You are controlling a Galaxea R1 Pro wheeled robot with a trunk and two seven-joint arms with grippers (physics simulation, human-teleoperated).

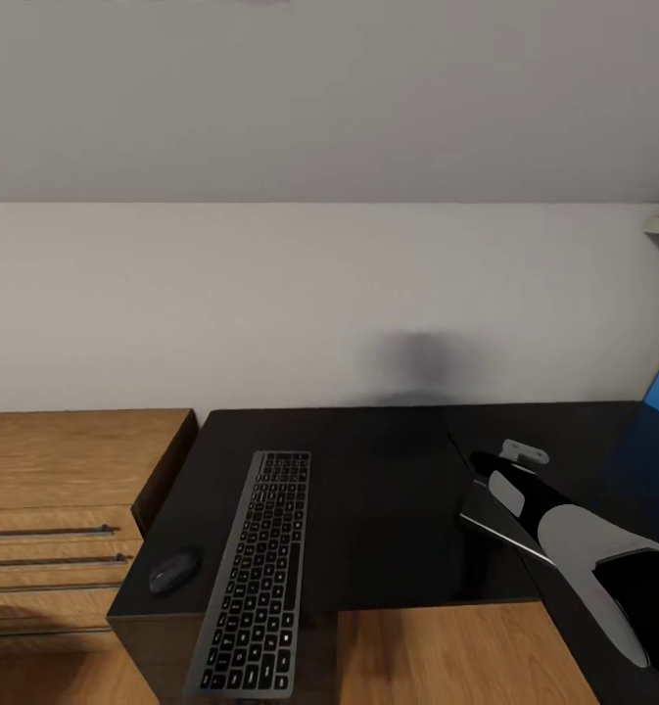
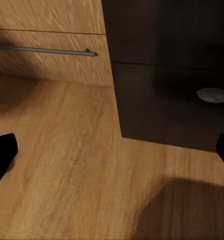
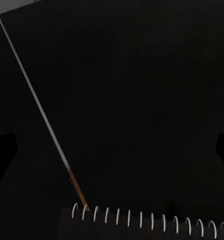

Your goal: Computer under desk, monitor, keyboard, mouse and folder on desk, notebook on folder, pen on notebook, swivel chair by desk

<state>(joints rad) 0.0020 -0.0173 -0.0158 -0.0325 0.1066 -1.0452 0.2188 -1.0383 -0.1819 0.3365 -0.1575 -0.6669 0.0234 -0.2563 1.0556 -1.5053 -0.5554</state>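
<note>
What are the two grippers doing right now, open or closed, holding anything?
Left gripper: jaws wide open, holding nothing, over the wooden floor.
Right gripper: jaws open, holding nothing, above the notebook on the desk.

Head camera looks down over the desk; right wrist camera hovers close above the same black top.

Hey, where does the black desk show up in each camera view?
Head view: the desk sits lower middle, under the keyboard.
Left wrist view: its black panel beside the wooden cabinet.
Right wrist view: its black top beyond the notebook.
Shared landmark: the wooden cabinet, head and left wrist views.
</note>
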